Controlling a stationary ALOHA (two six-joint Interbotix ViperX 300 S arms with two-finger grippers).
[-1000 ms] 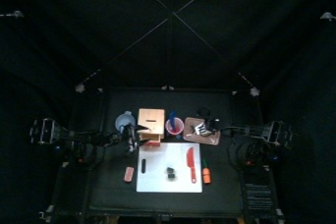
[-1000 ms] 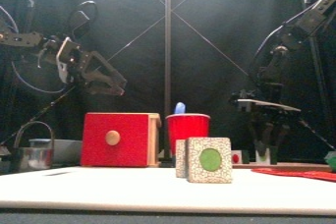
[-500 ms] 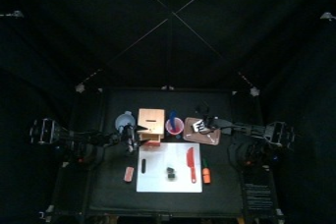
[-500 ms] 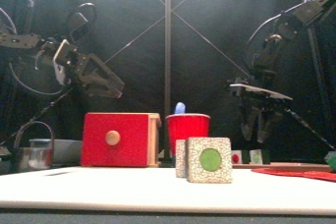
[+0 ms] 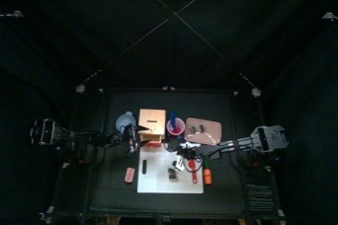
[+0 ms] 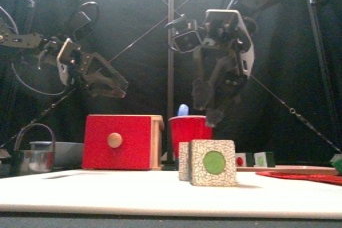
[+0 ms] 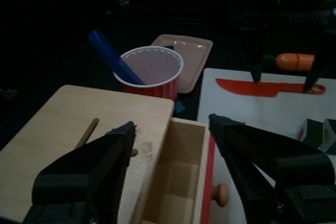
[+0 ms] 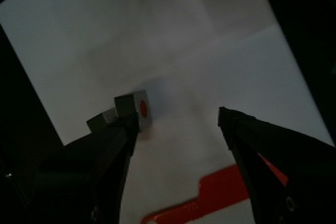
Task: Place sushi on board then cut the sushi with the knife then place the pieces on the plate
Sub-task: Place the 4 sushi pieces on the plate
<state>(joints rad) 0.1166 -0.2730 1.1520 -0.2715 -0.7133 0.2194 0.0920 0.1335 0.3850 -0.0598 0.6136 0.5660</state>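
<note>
Black table [image 5: 106, 194]: one white cutting board [image 8: 184, 41] is laid near its front edge, with one sushi roll [image 6: 210, 162] and one red knife [image 7: 269, 87] apart on it. The right gripper [image 8: 182, 122] is held spread, empty, above them. Behind are ranged one wooden box [image 7: 92, 135], one red cup [image 6: 191, 132] with one blue knife [image 6: 183, 110], and one pink tray [image 5: 203, 126]. The left gripper [image 7: 174, 128] is held parted, empty, over the box. The roll's blocks number two.

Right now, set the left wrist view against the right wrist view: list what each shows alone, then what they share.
Left wrist view only: the wooden box with its red drawer front, the red cup holding the blue knife, and the pink tray beside the cup. Right wrist view only: a close look at the sushi roll. Both: the white board, with the red knife and the sushi roll lying on it.
</note>
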